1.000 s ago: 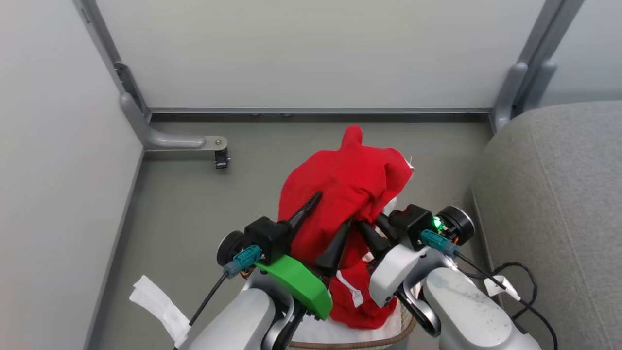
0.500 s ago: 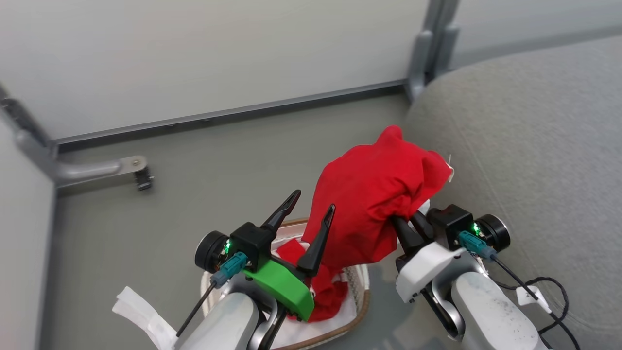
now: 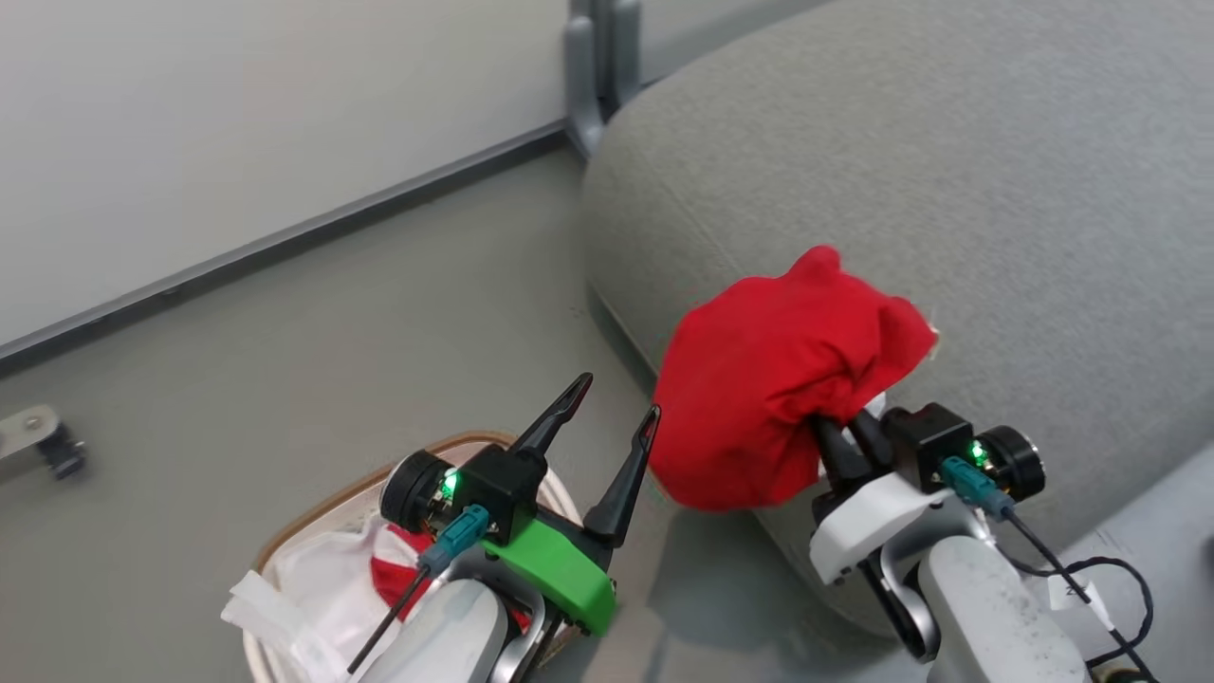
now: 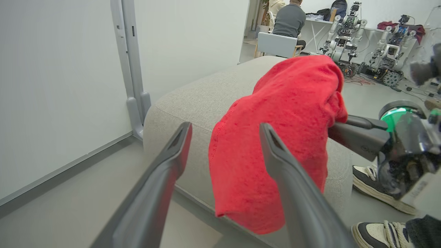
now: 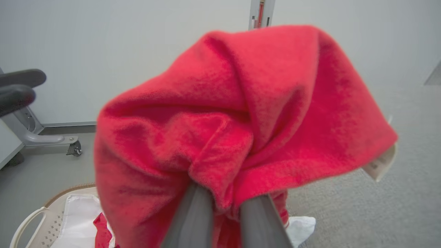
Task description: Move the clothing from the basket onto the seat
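Your right pincer [image 3: 844, 432] pinches one red garment [image 3: 778, 398] over the seat's [image 3: 948, 142] near left edge. Your left pincer [image 3: 618, 395] is spread and empty above the basket [image 3: 313, 512], where the other garment [image 3: 394, 574] lies.

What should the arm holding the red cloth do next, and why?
Likely the right gripper, shut on the bright red fabric garment, should carry it further over the grey woven sofa cushion before opening: the garment hangs at the cushion's edge, not on it.

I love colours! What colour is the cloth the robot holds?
Bright red cloth, clearest in the right wrist view.
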